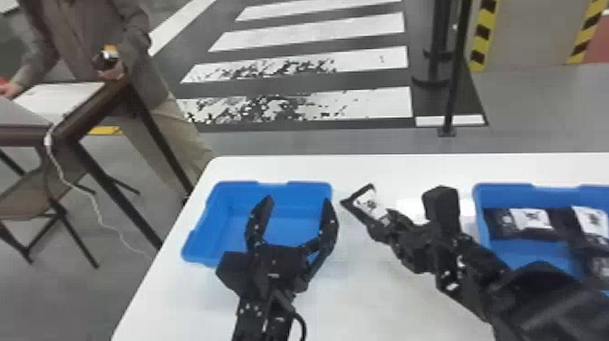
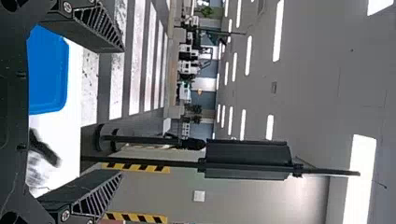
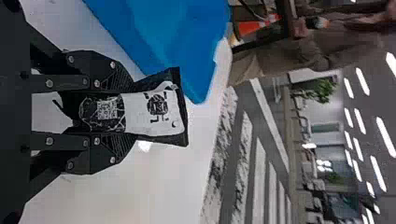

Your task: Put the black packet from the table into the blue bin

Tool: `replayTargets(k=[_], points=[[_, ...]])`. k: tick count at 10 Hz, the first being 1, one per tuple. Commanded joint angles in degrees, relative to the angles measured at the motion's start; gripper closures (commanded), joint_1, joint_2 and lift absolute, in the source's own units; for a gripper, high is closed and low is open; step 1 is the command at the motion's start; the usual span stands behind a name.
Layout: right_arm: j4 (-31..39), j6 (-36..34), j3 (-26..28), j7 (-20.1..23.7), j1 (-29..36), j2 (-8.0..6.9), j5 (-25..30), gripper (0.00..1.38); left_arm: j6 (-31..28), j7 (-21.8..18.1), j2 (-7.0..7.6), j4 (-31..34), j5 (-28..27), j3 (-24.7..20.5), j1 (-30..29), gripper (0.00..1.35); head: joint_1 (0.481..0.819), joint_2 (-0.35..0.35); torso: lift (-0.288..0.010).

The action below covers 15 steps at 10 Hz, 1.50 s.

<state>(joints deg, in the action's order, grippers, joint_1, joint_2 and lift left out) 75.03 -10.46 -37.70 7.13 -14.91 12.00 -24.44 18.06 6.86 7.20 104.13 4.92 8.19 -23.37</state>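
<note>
Two bins stand on the table (image 1: 385,313): the left bin (image 1: 290,231) at the centre-left of the frame, and the right bin (image 1: 503,188), cut off by the right border and holding black packets (image 1: 532,224). The task's packet (image 1: 368,202), black with a white label, is at the middle of the frame, raised at a slant in the right gripper (image 1: 379,218). The jaws of that gripper are closed upon one end; the free end points towards the left bin's right rim, just beside it in the head view. Contact with that rim cannot be determined.

The left gripper (image 1: 298,201) has its jaws wide and nothing between them. Its fingers overlap the left bin, one across the right rim, so passage on that side is narrow.

A thin strip of table separates the left bin's far rim from the table's far edge. The table's left edge slants down towards the lower left, near the bin's outer wall. Broader surface extends between the two arms at lower centre. The right arm passes across the right bin's near-left corner.
</note>
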Motion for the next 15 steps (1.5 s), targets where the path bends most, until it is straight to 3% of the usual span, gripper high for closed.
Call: replayTargets(k=[1,3,4,6,7,9,10,12,15], points=[[11.38,0.76,18.73,-0.53,10.27,-1.63,9.36,0.88,0.65,-0.01,-0.08,0.00,0.00,-0.77,-0.81,0.10,0.695,0.265,-0.110],[21.08,-1.63,32.90,-1.15,18.42,-1.89,14.73,0.89,0.79,-0.01,-0.26,0.42,0.00,-1.45,-1.66,0.10,0.695,0.128,-0.110],[23.62,-2.90,37.02,-1.59,22.08,-1.98,15.19,0.89,0.79,-0.01,-0.26,0.57,0.00,-1.45,-1.80,0.10,0.695,0.053,-0.110],[26.85,-7.68,41.24,-1.59,27.14,-2.24,15.64,0.88,0.79,-0.18,-0.26,0.85,0.00,-1.45,-1.80,0.10,0.695,-0.037,-0.110],[25.87,-11.19,41.36,0.17,26.44,-2.15,16.44,0.71,0.65,-0.18,-0.26,0.85,0.00,-1.45,-1.80,0.10,0.695,-0.069,-0.110],[24.04,-8.94,41.36,3.07,24.89,-1.98,18.04,0.13,0.65,-0.27,-0.26,0.85,0.00,-1.22,-1.66,0.10,0.695,-0.078,-0.110],[26.85,-5.43,41.36,3.42,26.86,-1.98,16.79,0.06,0.79,-0.27,-0.26,0.85,0.00,-1.22,-1.80,0.10,0.695,-0.080,-0.110],[37.54,4.70,41.36,3.77,34.88,-2.33,13.13,0.12,1.07,-0.27,-0.52,0.85,0.00,-1.91,-1.94,0.10,0.695,-0.062,-0.110],[43.30,14.68,41.36,6.59,44.02,-2.07,8.90,0.13,1.07,-0.27,-0.69,0.99,0.00,-2.25,-2.22,0.10,0.695,-0.023,-0.110]])
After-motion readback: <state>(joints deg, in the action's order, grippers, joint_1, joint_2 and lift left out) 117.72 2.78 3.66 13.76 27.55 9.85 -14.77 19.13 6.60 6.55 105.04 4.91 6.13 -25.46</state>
